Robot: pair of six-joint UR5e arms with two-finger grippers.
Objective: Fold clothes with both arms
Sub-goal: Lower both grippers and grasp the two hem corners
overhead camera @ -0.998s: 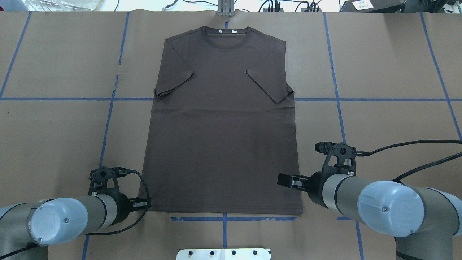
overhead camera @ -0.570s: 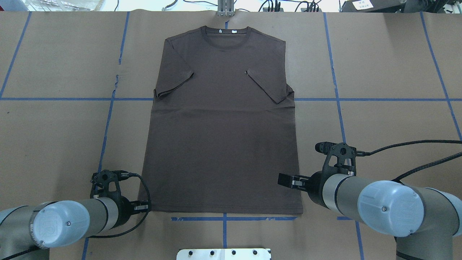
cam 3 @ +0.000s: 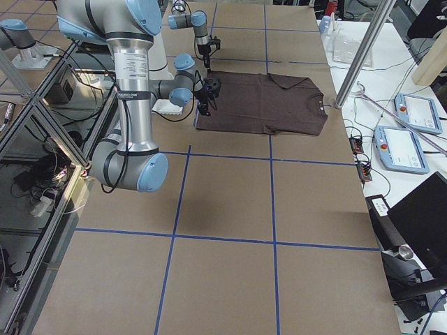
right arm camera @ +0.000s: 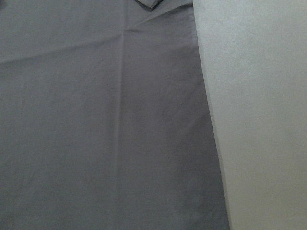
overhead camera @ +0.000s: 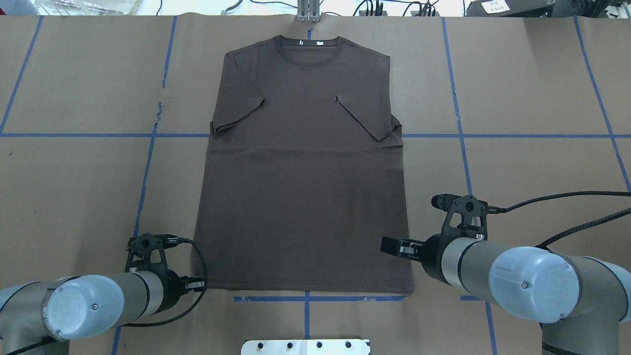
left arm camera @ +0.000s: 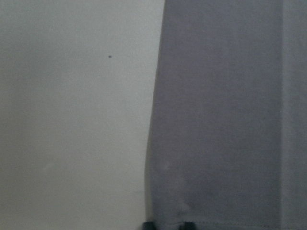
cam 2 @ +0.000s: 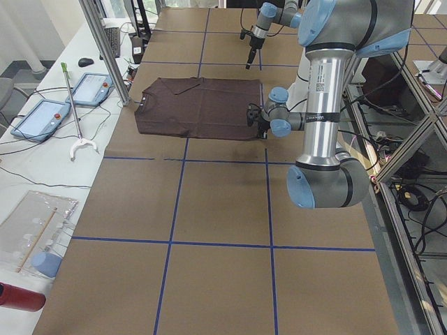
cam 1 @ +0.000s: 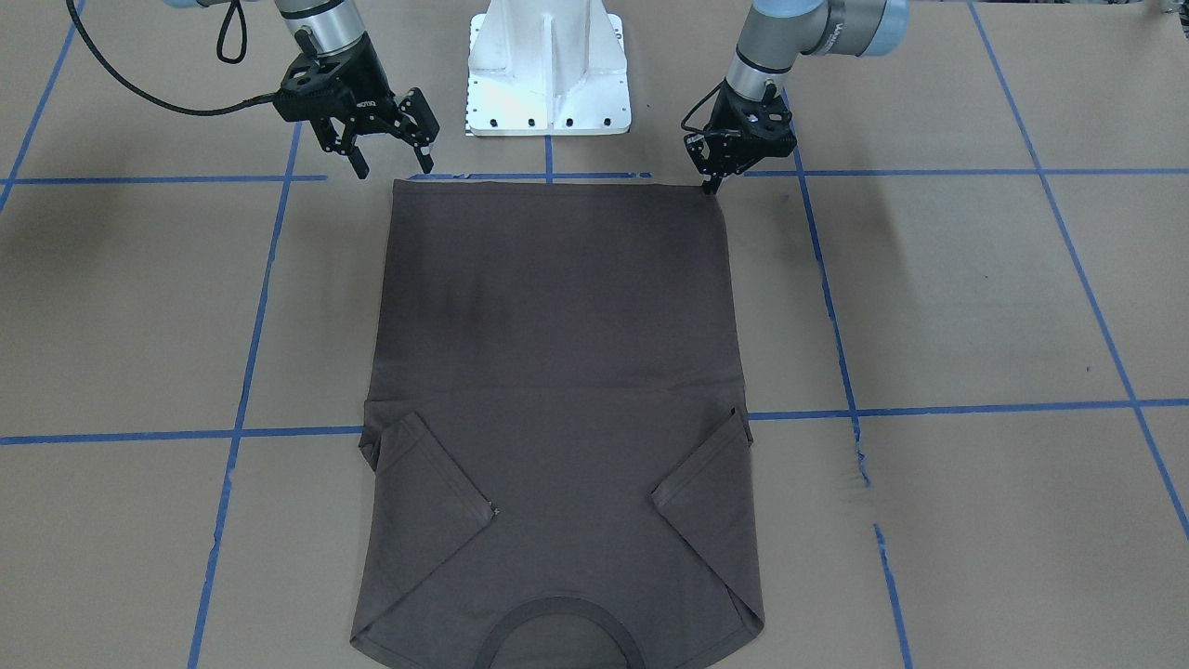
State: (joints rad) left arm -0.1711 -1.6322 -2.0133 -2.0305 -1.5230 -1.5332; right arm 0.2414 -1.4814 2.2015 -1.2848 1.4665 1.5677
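A dark brown-grey T-shirt (overhead camera: 300, 197) lies flat on the brown table, neckline at the far edge and both sleeves folded in over the chest. My left gripper (overhead camera: 199, 284) is down at the near left hem corner. In the front view it (cam 1: 711, 184) is narrow, its tips on that corner. The left wrist view shows the hem of the T-shirt (left arm camera: 220, 120) between two close fingertips (left arm camera: 149, 224). My right gripper (cam 1: 388, 167) hangs open just above the near right hem corner, with nothing between its fingers. The shirt's cloth (right arm camera: 105, 120) and, along the right side, the bare table fill the right wrist view.
The white bolted pedestal (cam 1: 548, 65) stands just behind the hem, between the arms. Blue tape lines (overhead camera: 458, 135) grid the brown table cover. Tablets (cam 2: 42, 115) and a person-free side bench lie beyond the neckline end.
My left arm has drawn back a little toward the near edge, settling its gripper at the hem corner. The right arm and the shirt have stayed put.
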